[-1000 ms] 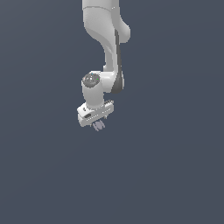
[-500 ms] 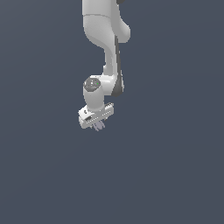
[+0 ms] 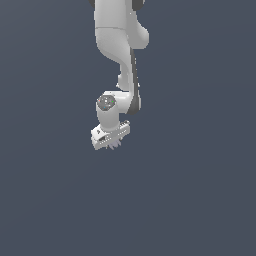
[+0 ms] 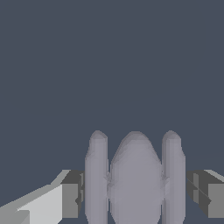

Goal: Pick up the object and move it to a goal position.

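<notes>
The object (image 3: 116, 144) is a tiny pale grey-lilac lump that sticks out just below the white gripper bar in the exterior view. In the wrist view the object (image 4: 135, 175) fills the space between the two dark grey fingers (image 4: 72, 199) as three rounded lobes. My gripper (image 3: 113, 141) is open around it and has not lifted it. The gripper also shows in the wrist view (image 4: 140, 199).
The white arm (image 3: 120, 45) reaches down from the top of the exterior view. Everything around it is a plain dark grey-blue background.
The wrist and gripper have sunk slightly in the exterior view over the object, which has stayed in place. The object is not yet gripped.
</notes>
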`<action>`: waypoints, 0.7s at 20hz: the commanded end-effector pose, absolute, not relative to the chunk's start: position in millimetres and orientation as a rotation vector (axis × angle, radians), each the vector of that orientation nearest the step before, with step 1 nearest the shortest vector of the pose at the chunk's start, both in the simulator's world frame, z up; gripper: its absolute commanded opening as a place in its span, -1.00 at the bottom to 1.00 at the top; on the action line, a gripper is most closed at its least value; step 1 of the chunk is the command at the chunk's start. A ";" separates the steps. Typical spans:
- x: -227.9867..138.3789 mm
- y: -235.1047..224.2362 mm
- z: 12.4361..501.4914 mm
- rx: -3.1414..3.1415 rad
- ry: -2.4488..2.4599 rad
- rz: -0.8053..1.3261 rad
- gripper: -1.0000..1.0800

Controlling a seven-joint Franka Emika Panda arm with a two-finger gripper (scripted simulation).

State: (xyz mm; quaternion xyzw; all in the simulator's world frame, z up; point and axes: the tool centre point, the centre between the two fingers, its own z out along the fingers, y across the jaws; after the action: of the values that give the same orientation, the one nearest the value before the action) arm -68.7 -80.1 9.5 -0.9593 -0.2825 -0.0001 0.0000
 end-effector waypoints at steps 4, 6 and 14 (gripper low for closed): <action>-68.3 -80.4 6.7 -3.014 -0.887 0.000 -1.00; -68.3 -80.4 6.7 -3.014 -0.887 0.000 -1.00; -69.5 -76.3 12.7 -3.012 -0.892 0.000 -1.00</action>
State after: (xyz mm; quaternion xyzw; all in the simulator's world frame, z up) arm -69.4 -77.9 11.0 -0.9589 -0.2836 0.0003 0.0001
